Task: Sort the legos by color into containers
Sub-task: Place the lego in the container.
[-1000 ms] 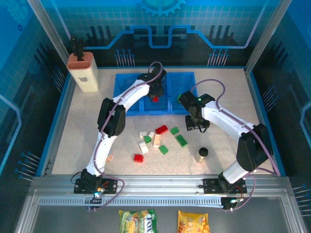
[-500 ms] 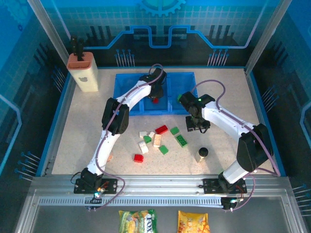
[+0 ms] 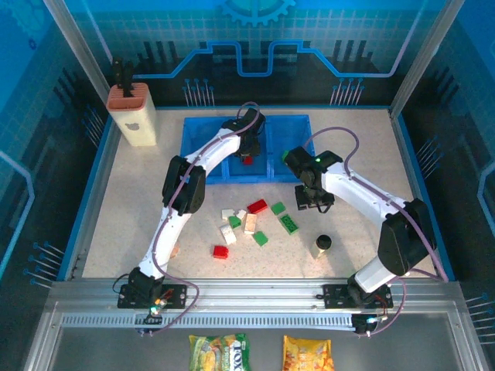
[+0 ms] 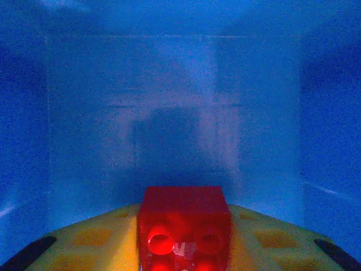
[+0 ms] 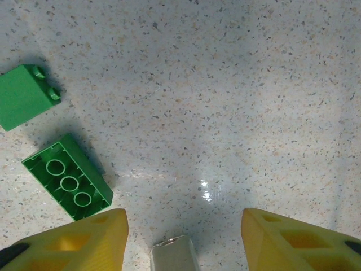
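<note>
One red brick (image 3: pixel 247 159) is down in the blue tray's (image 3: pixel 203 131) middle compartment seen from above, clamped by the left end effector (image 3: pixel 247 153); loose bricks (image 3: pixel 249 222) lie on the worktop (image 3: pixel 131 201) just outside the tray. Left wrist: yellow fingers (image 4: pixel 96 237) pinch that brick between the tray walls. Right wrist: the right end effector (image 5: pixel 183 220) stands apart, empty, over the worktop.

The work surface is a pale table top (image 3: pixel 116 224) — beige, stone-like, flecked with dark specks — edged by a low blue rim (image 3: pixel 90 193). Blue walls (image 3: pixel 348 46) printed with a fine grid and circuit-like lines close in the far side and both flanks. A gear emblem (image 3: pixel 255 8) sits at the top centre of the back wall. Slanted metal posts (image 3: pixel 79 54) stand at the far corners. A ribbed aluminium rail (image 3: pixel 255 301) runs along the near edge. In the right wrist view a soft white glare (image 5: pixel 206 189) lies on the table top.
</note>
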{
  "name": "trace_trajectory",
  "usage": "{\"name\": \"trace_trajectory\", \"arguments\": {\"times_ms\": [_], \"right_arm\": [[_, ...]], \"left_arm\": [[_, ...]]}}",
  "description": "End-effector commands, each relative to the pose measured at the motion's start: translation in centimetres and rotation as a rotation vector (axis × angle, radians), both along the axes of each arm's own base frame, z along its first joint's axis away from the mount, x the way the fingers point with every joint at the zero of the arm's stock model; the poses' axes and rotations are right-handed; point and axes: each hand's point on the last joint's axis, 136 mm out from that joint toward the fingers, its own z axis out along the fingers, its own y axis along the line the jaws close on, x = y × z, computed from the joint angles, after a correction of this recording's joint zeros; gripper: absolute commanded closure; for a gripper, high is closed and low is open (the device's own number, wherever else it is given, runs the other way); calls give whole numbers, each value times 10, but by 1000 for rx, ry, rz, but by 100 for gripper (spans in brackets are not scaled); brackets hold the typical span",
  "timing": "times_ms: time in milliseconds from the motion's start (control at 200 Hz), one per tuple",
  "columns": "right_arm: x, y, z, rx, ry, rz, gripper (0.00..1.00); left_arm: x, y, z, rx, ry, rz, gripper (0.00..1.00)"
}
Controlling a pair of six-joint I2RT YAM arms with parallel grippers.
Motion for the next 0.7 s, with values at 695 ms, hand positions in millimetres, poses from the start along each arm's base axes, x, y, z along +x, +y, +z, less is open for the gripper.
{"name": "trace_trajectory", "arguments": {"times_ms": [695], "right_arm": [[-11, 37, 2, 62, -9, 72, 43]], "left_arm": [[-24, 1, 82, -80, -47, -41, 55]]}}
